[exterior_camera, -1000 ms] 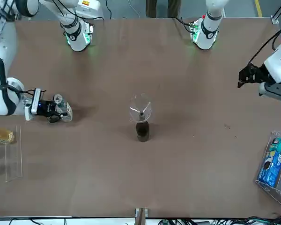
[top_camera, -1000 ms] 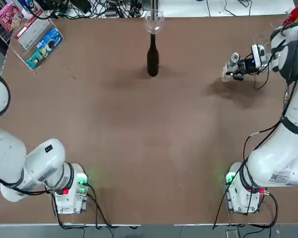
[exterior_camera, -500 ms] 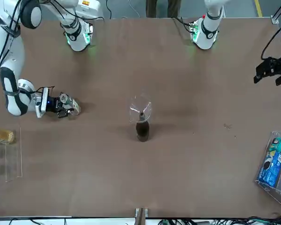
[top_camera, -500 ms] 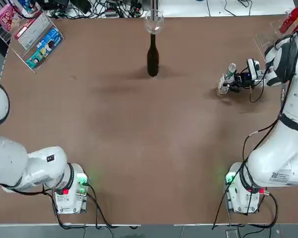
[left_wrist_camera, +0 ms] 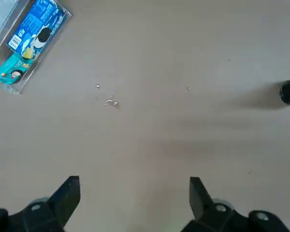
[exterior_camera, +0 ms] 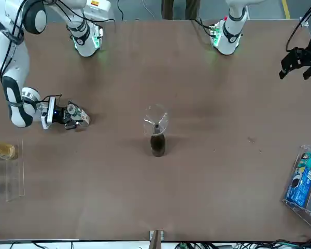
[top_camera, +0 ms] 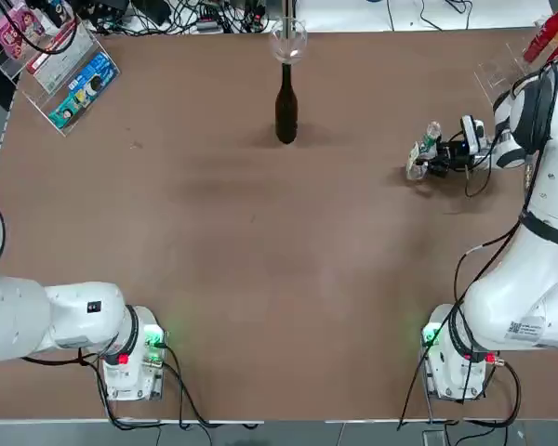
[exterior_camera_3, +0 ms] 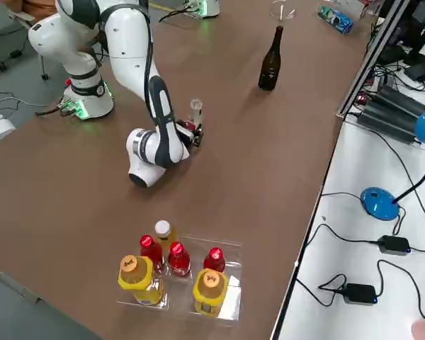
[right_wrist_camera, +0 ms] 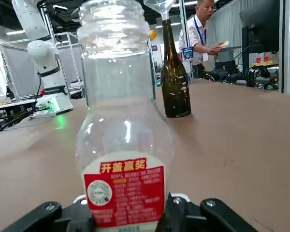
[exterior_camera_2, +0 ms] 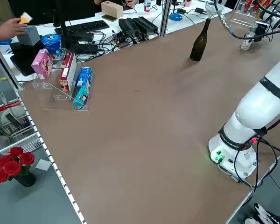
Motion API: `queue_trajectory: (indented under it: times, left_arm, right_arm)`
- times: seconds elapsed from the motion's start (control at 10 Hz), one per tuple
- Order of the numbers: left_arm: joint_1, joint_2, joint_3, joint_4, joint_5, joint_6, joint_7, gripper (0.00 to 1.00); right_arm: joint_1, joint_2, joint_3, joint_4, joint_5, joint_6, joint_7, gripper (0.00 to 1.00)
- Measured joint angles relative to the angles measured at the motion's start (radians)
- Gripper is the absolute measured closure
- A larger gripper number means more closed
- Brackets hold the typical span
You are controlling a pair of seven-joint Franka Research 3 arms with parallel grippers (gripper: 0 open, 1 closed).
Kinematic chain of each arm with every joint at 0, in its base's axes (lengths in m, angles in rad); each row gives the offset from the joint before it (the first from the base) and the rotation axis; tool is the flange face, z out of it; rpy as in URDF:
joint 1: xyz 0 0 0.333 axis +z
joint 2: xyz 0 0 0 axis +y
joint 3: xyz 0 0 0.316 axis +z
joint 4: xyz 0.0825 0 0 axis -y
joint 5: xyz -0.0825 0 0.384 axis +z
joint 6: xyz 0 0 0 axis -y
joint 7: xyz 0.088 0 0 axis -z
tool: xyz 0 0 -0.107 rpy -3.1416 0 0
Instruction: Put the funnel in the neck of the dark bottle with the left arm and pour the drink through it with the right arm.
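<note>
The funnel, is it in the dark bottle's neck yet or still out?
In. The funnel sits upright on top of the dark bottle, with its spout down in the neck; the left side view shows the same.

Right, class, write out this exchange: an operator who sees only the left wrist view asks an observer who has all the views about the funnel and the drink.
Operator: I only see bare table, a blue snack pack in a clear holder and a dark edge. Is the funnel in place?
Observer: Yes, the funnel sits in the neck of the dark bottle.
Operator: And where is the drink?
Observer: The drink stands upright in the shut right claw, to the robot's right of the dark bottle.
</note>
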Motion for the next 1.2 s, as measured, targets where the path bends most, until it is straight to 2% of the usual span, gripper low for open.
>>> queue_trajectory:
  times: [0.2,0.3,0.5,0.7,0.9,1.1,1.2]
  left_arm:
    - [-0.043,0.003,0.045,-0.003,0.0,0.006,-0.008,0.0]
    - [-0.045,0.012,0.051,0.005,0.0,0.014,-0.007,0.0]
    - [-0.048,0.074,0.052,0.091,0.0,0.0,-0.007,0.0]
    - [-0.056,0.148,0.052,0.19,0.0,-0.049,-0.009,0.0]
    - [-0.056,0.172,0.052,0.214,0.0,-0.06,-0.029,0.0]
    - [-0.056,0.172,0.052,0.215,0.0,-0.064,-0.032,0.0]
    - [-0.056,0.172,0.052,0.216,0.0,-0.064,-0.032,0.0]
  right_arm:
    - [0.0,0.001,0.0,0.0,0.001,0.0,0.0,0.56]
    - [0.0,0.001,0.0,0.0,0.001,0.0,0.0,0.48]
    - [0.0,0.001,0.0,0.0,0.001,0.0,0.0,0.4]
    - [0.0,0.001,0.0,0.0,0.002,0.0,0.0,0.37]
    - [0.0,0.001,-0.001,0.0,0.003,0.0,0.0,0.33]
    - [0.0,0.001,-0.023,0.0,0.005,0.0,0.0,0.23]
    - [0.0,0.001,-0.046,0.0,0.006,0.0,0.0,0.11]
